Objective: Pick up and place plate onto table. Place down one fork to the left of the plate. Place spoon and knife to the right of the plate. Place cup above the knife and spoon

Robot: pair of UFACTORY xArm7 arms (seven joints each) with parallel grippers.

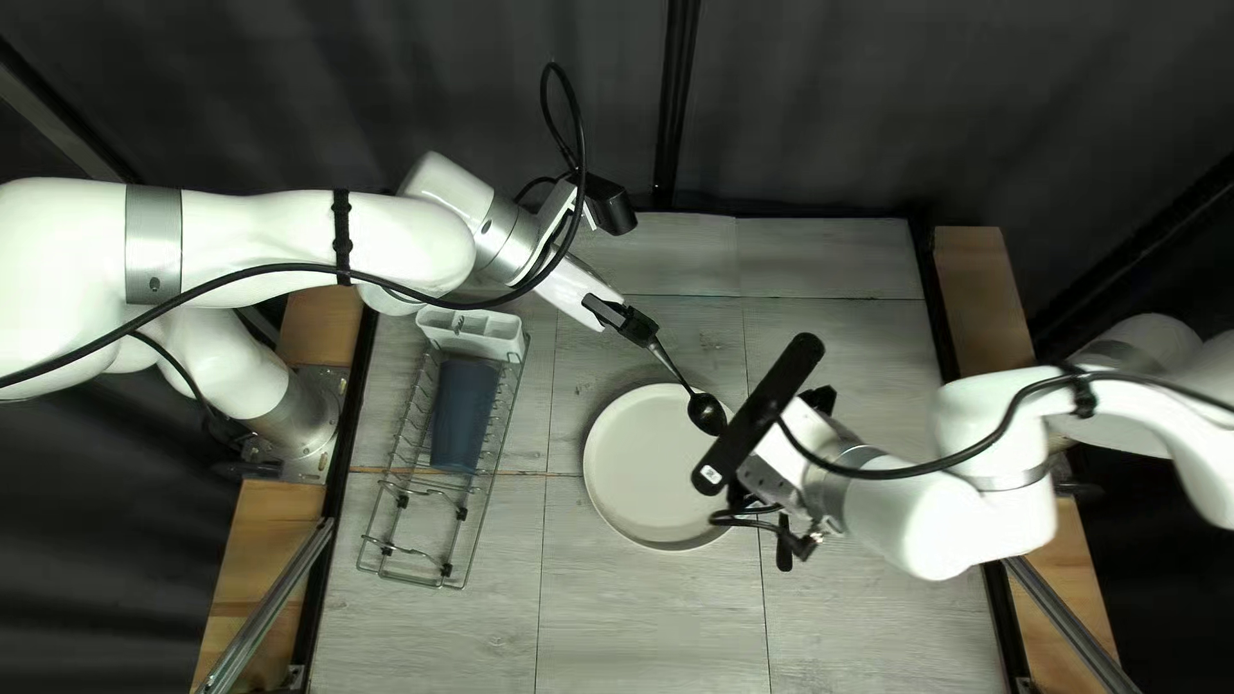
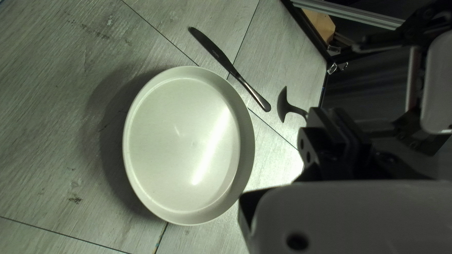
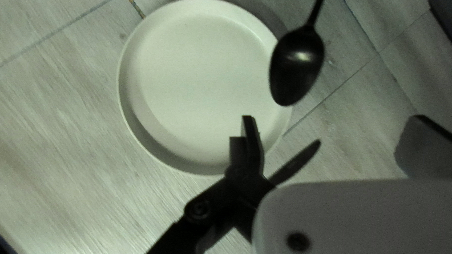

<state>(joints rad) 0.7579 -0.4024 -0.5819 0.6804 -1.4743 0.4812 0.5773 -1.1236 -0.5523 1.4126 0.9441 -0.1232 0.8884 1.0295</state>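
Observation:
In the top left view my left gripper (image 1: 643, 332) holds the spoon (image 1: 706, 411), bowl over the plate's (image 1: 643, 469) right edge. The left wrist view shows my left gripper (image 2: 322, 124) shut on the spoon (image 2: 283, 104), seen edge-on. The knife (image 2: 231, 69) lies on the table beside the plate (image 2: 186, 146). My right gripper (image 1: 787, 540), mostly covered by its arm, is right of the plate. In the right wrist view, my right gripper (image 3: 334, 136) is open above the knife (image 3: 299, 162), partly hiding it. The cup (image 1: 463, 411) sits in the rack. No fork shows.
The wire rack (image 1: 424, 527) stands left of the plate, with a white holder (image 1: 476, 332) at its far end. My right arm's black camera bar (image 1: 759, 414) is close to the spoon bowl. Wooden side rails (image 1: 983, 296) border the table.

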